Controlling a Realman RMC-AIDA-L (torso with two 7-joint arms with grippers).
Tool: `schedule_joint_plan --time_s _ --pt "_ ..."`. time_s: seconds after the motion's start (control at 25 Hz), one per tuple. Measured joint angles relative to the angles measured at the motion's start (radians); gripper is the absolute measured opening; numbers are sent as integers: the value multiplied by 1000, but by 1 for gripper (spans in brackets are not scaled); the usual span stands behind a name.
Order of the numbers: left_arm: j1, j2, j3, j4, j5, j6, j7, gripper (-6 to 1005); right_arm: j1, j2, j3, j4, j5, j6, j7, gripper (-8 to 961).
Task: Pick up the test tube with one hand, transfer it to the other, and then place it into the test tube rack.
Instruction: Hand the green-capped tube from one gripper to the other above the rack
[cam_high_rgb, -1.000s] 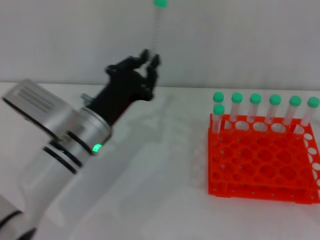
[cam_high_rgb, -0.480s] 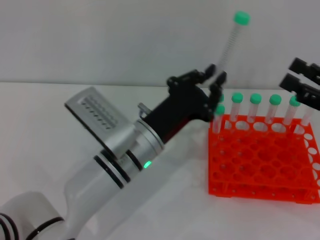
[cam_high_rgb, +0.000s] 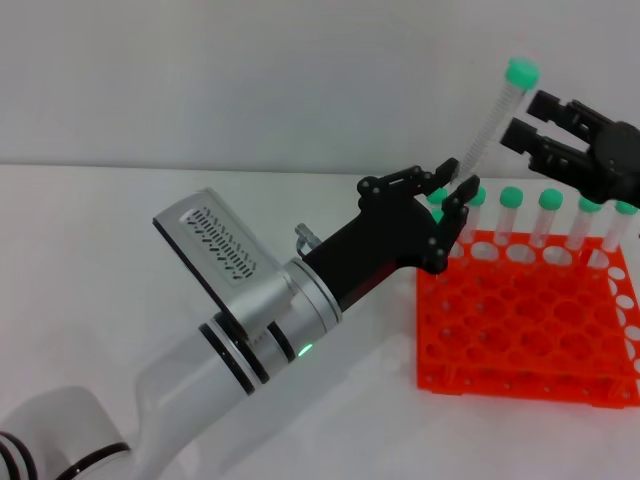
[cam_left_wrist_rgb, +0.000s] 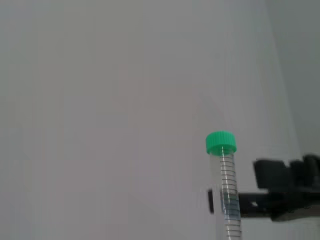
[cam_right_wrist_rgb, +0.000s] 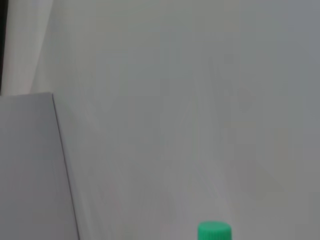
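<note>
My left gripper (cam_high_rgb: 457, 179) is shut on the lower end of the test tube (cam_high_rgb: 489, 122) and holds it tilted in the air above the back left corner of the orange test tube rack (cam_high_rgb: 520, 335). The tube's mint-green cap (cam_high_rgb: 520, 71) is at the top. My right gripper (cam_high_rgb: 529, 117) is open at the upper right, its fingertips right beside the tube just under the cap. In the left wrist view the tube (cam_left_wrist_rgb: 228, 192) stands upright and one black finger (cam_left_wrist_rgb: 272, 200) of the right gripper reaches behind it. The right wrist view shows only the cap (cam_right_wrist_rgb: 214, 231).
Several capped tubes (cam_high_rgb: 548, 215) stand in the back row of the rack. The white table (cam_high_rgb: 150, 300) stretches to the left. A pale wall (cam_high_rgb: 250, 80) rises behind it.
My left gripper has carried the tube further right. My right gripper has come in leftwards and upwards until its open fingers are at the tube.
</note>
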Motion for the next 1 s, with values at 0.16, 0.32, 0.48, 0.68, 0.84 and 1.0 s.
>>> schedule_joint_plan --time_s 0.16,0.32,0.48,0.68,0.84,1.0 --pt "1 0 1 1 9 -21 0 259 18 7 3 -4 4 4 0 821" --pt "2 0 1 1 9 -33 0 263 24 14 22 -13 -2 9 0 774" --pt "3 0 1 -3 9 -34 3 268 30 21 26 -14 -7 30 0 719" --pt "2 1 1 -6 9 -34 6 274 33 29 21 -21 -11 74 0 589" --pt "1 2 1 -8 9 -45 7 279 30 35 27 -24 -12 80 0 471" --pt "0 2 -1 -8 9 -56 8 283 27 38 34 -25 -12 81 0 408"
